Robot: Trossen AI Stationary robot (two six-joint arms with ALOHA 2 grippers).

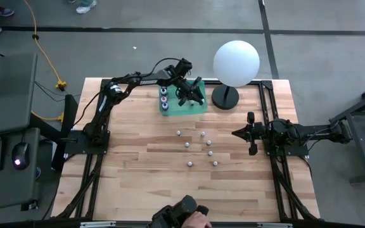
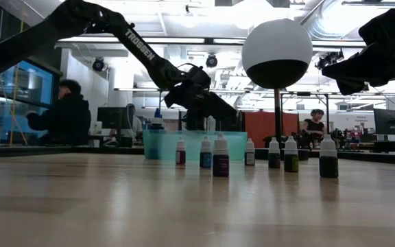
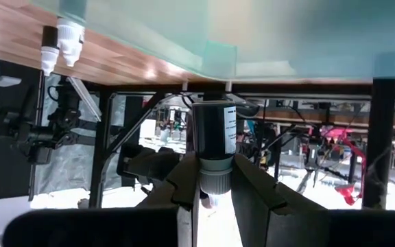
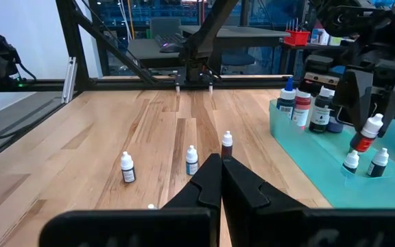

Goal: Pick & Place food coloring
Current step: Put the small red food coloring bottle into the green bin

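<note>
My left gripper [image 1: 189, 95] reaches over the teal tray [image 1: 198, 107] at the table's far middle. It is shut on a small food coloring bottle [image 3: 214, 134] with a dark labelled body and a pale cap, which also shows in the right wrist view [image 4: 369, 134]. Several more bottles stand in the tray [image 4: 307, 106]. Several white-capped bottles [image 1: 198, 149] stand upright on the bare wood in the middle of the table [image 2: 221, 156]. My right gripper [image 1: 236, 133] waits shut at the table's right side, clear of them [image 4: 220, 161]. My left gripper pinches the bottle's cap end [image 3: 214, 171] between its two fingers [image 3: 184, 182]. The fingers come slanting slightly downward from the table's far left. The body reaches out past the fingertips toward the tray. The bottle hangs tilted, clear of the table; whether its base touches the tray I cannot tell.
A big white sphere on a black base [image 1: 236, 62] stands just right of the tray. A person's hand on a controller [image 1: 185, 218] shows at the near edge. Black frame rails [image 1: 268, 107] run along the table's sides. Bare wood lies near and left of the loose bottles.
</note>
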